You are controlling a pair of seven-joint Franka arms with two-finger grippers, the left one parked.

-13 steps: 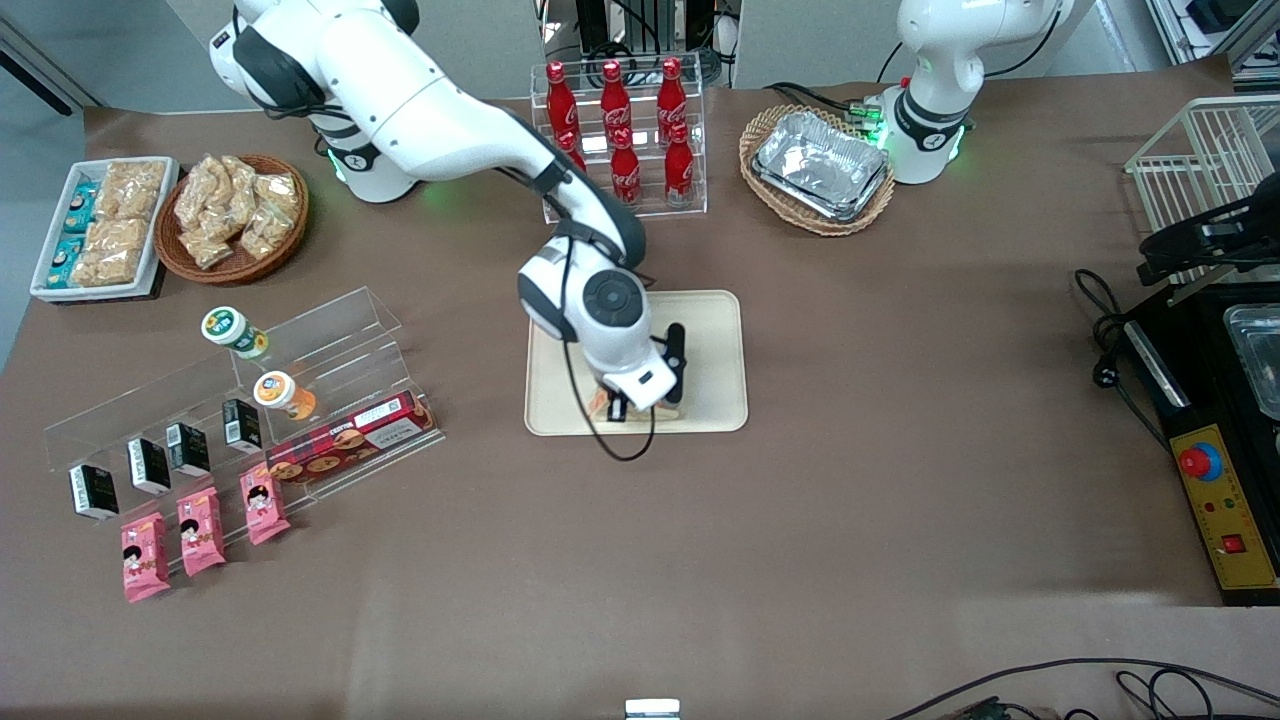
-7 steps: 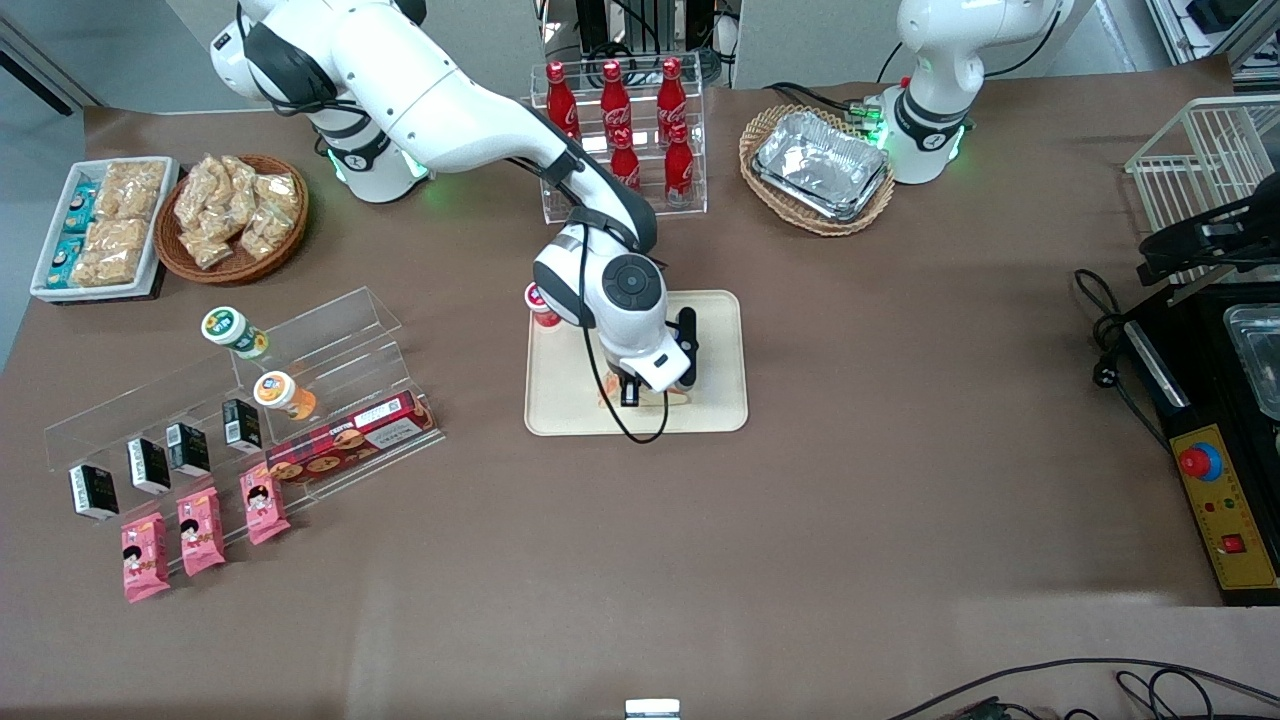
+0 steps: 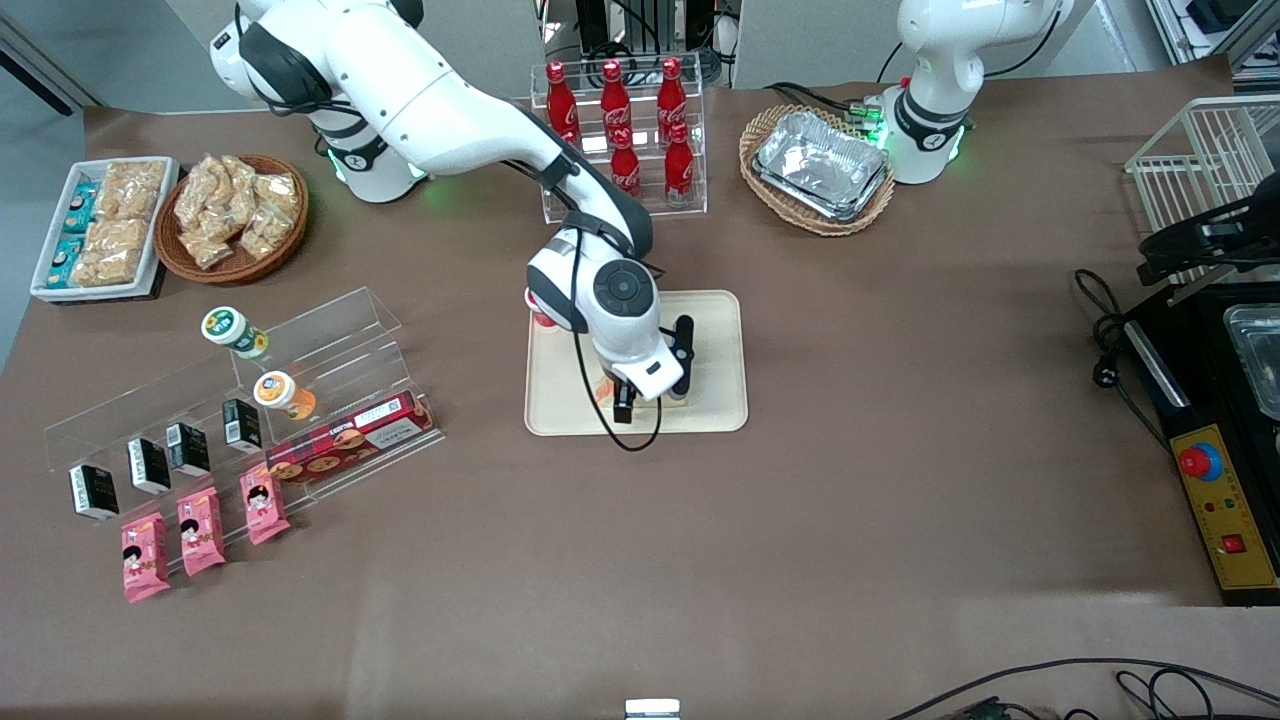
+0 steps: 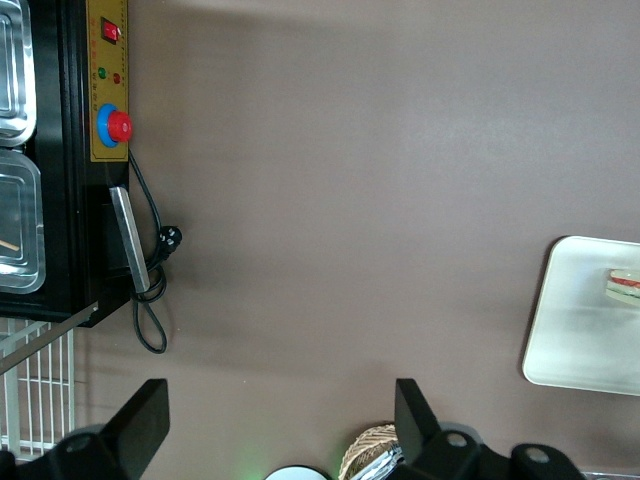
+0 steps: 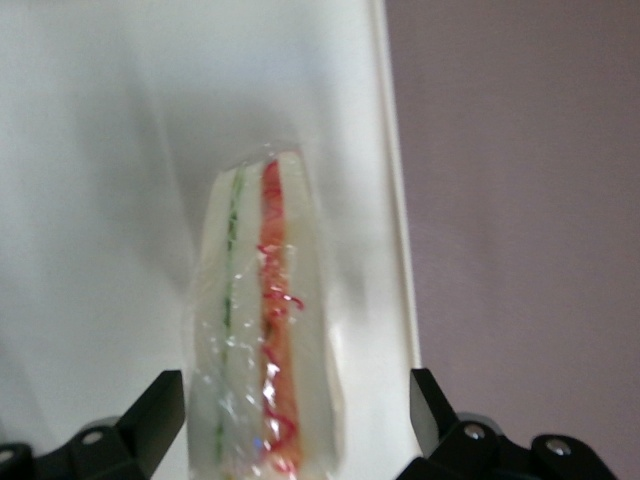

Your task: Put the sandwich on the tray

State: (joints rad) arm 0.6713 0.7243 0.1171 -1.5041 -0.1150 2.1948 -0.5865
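Observation:
The sandwich [image 5: 262, 330], a wrapped white wedge with green and orange-red stripes, lies on the cream tray [image 5: 100, 150] close to its rim. My right gripper [image 5: 292, 425] is open, with one of its fingers [image 5: 155, 415] on each side of the sandwich and a gap between each finger and the wrap. In the front view the gripper [image 3: 640, 395] hangs over the part of the tray [image 3: 710, 330] nearer the camera and hides most of the sandwich [image 3: 603, 389]. The left wrist view shows the tray [image 4: 580, 340] with the sandwich [image 4: 625, 285] on it.
A red-topped cup [image 3: 540, 305] stands at the tray's corner beside my wrist. A rack of cola bottles [image 3: 620, 140] and a basket of foil trays [image 3: 815, 165] stand farther from the camera. An acrylic shelf [image 3: 250, 400] and pink packets [image 3: 200, 530] lie toward the working arm's end.
My wrist has shifted a little farther from the front camera over the tray, and the sandwich with it. The red-topped cup beside the tray has come into sight.

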